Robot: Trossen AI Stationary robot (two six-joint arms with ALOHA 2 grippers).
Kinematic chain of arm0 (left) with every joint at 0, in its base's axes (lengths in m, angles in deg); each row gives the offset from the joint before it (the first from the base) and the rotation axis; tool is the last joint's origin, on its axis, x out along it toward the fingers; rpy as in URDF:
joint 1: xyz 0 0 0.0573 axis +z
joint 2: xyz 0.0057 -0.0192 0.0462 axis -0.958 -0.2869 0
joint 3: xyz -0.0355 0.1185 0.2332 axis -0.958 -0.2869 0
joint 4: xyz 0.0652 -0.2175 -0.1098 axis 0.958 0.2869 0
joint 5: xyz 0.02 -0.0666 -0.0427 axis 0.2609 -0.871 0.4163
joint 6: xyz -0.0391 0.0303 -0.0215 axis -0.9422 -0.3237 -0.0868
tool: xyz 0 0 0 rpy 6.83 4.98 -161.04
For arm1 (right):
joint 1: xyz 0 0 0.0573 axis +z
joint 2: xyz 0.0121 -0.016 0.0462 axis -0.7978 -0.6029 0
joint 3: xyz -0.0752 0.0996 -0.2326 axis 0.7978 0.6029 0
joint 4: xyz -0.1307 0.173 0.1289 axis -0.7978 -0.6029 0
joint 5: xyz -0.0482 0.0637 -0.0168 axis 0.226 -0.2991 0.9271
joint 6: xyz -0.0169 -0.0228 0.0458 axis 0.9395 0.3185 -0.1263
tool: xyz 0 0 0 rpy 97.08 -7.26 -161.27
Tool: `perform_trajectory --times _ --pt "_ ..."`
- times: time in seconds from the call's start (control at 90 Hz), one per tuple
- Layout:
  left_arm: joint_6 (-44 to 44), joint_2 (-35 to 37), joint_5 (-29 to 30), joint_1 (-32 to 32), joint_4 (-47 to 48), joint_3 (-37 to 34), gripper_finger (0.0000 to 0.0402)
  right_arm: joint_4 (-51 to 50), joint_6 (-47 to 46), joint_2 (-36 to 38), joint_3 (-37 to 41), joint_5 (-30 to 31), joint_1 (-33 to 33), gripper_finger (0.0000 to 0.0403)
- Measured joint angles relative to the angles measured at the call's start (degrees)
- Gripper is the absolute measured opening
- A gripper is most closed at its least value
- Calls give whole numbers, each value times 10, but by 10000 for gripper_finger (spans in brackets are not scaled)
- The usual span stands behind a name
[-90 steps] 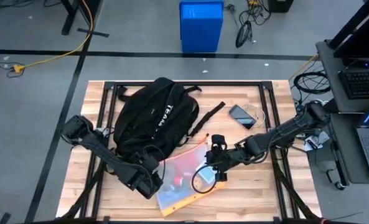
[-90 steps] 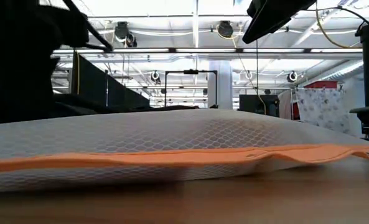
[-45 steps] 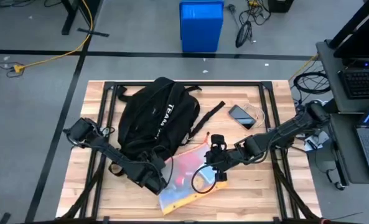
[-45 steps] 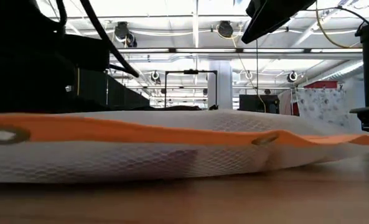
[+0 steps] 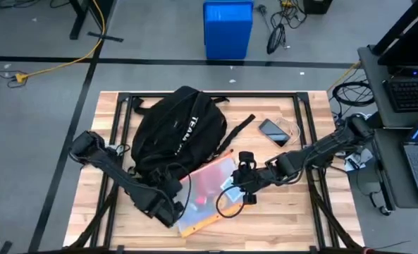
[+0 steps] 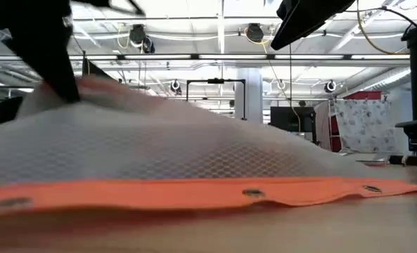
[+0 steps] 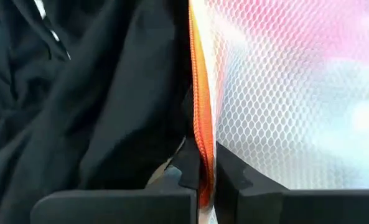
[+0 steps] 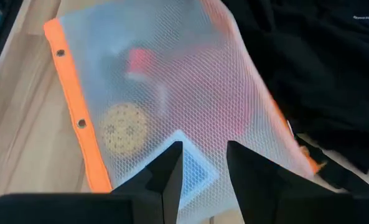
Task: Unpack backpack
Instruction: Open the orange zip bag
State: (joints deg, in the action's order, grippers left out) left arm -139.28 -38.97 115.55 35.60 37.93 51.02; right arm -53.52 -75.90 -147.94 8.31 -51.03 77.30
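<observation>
- Left gripper [image 5: 172,210], at the backpack's near edge, is clamped on the orange edge of the mesh pouch [image 5: 207,189], probably to draw it out.
- Right gripper [image 5: 238,189] hovers over the pouch, fingers parted, nothing held.
- Backpack [image 5: 177,134] lies table-centre; pouch overlaps its mouth, seemingly mostly out.
- Phone [image 5: 273,132] sits apart.

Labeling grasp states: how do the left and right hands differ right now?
Left hand sits at the near edge of the backpack, fingers pinched on the orange edge of the mesh pouch. Right hand is at the pouch's other side, fingers apart over the mesh, gripping nothing. The left lifts its side of the pouch, seen raised in the low view; the right only hovers. Both are dark two-finger hands at the same pouch.
</observation>
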Motion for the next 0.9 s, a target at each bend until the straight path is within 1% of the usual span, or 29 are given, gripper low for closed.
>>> perform_trajectory --times 0.311,0.378,0.533,0.633,0.744,0.822,0.9 --pt "3 5 62 -32 78 82 2 0 -10 0 0 0 0 112" --pt "17 5 68 -32 89 93 2 6 0 0 0 0 0 112" --pt "48 6 85 -33 105 108 0 60 34 0 17 2 -3 112" --pt "50 6 87 -33 106 108 0 66 43 0 36 29 -25 112" --pt "49 6 87 -36 107 108 0 85 96 0 70 54 -52 112" --pt "49 6 87 -37 107 108 0 136 140 0 80 42 -65 113" --pt "50 6 87 -37 107 108 0 178 185 0 80 42 -73 120"
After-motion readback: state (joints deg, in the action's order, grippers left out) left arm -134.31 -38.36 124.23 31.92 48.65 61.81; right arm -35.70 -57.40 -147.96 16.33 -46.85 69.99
